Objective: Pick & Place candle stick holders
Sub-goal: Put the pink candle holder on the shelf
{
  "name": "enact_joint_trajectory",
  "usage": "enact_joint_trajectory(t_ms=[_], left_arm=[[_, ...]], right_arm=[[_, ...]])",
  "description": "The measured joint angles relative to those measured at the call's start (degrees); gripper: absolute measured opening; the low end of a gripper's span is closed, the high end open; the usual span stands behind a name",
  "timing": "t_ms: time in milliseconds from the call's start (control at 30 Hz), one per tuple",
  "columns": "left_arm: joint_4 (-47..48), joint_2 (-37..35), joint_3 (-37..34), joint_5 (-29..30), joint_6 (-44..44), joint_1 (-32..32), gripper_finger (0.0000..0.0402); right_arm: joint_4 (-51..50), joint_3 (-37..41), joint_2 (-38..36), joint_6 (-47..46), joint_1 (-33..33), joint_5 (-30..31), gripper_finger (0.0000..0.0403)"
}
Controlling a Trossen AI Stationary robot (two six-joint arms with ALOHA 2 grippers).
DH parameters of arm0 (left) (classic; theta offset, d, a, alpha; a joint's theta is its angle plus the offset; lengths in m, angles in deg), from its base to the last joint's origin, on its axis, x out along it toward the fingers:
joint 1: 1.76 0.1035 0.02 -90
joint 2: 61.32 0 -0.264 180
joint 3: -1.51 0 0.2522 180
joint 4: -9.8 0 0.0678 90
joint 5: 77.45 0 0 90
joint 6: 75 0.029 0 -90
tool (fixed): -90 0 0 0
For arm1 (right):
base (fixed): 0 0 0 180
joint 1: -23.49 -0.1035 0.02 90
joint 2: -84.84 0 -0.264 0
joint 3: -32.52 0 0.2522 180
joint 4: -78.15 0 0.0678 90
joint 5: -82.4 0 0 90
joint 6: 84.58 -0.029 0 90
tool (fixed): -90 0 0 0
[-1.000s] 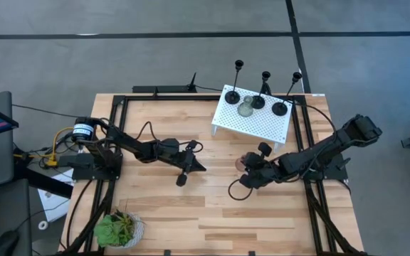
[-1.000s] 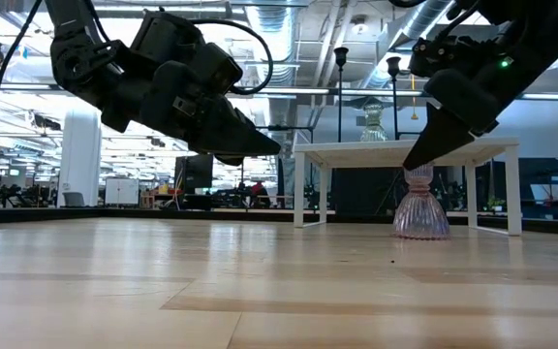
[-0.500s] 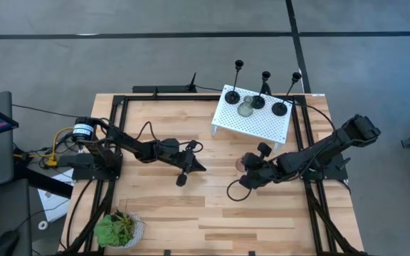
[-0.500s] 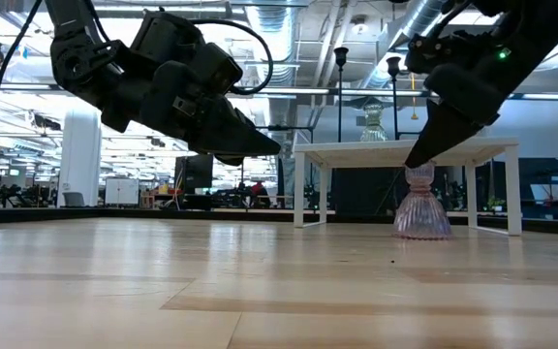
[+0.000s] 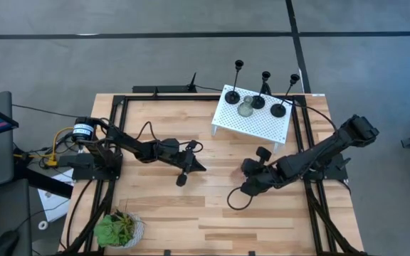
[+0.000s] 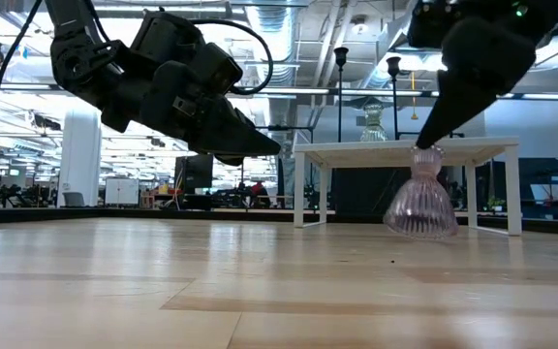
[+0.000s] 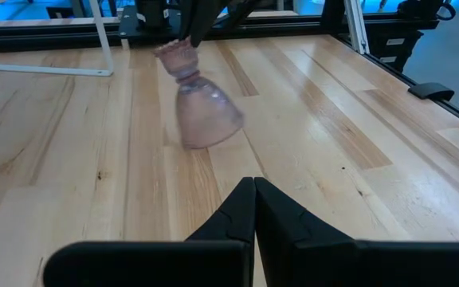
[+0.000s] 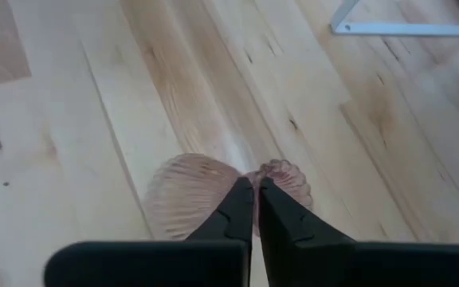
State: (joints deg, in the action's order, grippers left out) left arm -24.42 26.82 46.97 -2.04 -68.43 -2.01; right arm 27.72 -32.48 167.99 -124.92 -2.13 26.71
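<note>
My right gripper point(image 6: 430, 145) is shut on the pinkish ribbed squat holder point(image 6: 420, 202), which also shows in the left wrist view point(image 7: 202, 112). In the high view the gripper point(image 5: 248, 171) hides it. Three tall black holders point(image 5: 258, 101) and the grey-green squat one point(image 5: 245, 109) stand on their bases on the white perforated stand point(image 5: 262, 128). My left gripper point(image 5: 201, 167) is shut and empty over mid-table, left of the pinkish holder. My right gripper pinches the scalloped rim of the holder's small cup top point(image 8: 287, 177) between its two fingers. The fingers point(image 6: 446, 114) slant down from above. The holder hangs tilted below them, its flared base point(image 8: 183, 198) swung aside; whether the base touches the table I cannot tell.
The white stand's legs point(image 6: 304, 189) stand on the table's far right. A small green potted plant point(image 5: 118, 229) sits at the near left corner. Bare wood point(image 5: 191, 206) lies between the arms and the near edge.
My right gripper has gone up and a little toward the table's near edge, keeping hold of the pinkish holder. The holder stood upright on the table; now its top is raised and it is tipped, with its base swung out.
</note>
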Motion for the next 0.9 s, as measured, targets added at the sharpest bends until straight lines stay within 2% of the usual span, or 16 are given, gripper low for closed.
enact_joint_trajectory(t_ms=[600,900], left_arm=[[0.0,0.0,0.0,0.0,0.0,0.0,0.0004],[0.0,0.0,0.0,0.0,0.0,0.0,0.0004]], right_arm=[[-2.5,-2.3,-0.3,0.2,-0.6,4.0,0.0002],[-5.7,-2.4,-0.3,-0.2,-0.6,-0.7,0.0001]])
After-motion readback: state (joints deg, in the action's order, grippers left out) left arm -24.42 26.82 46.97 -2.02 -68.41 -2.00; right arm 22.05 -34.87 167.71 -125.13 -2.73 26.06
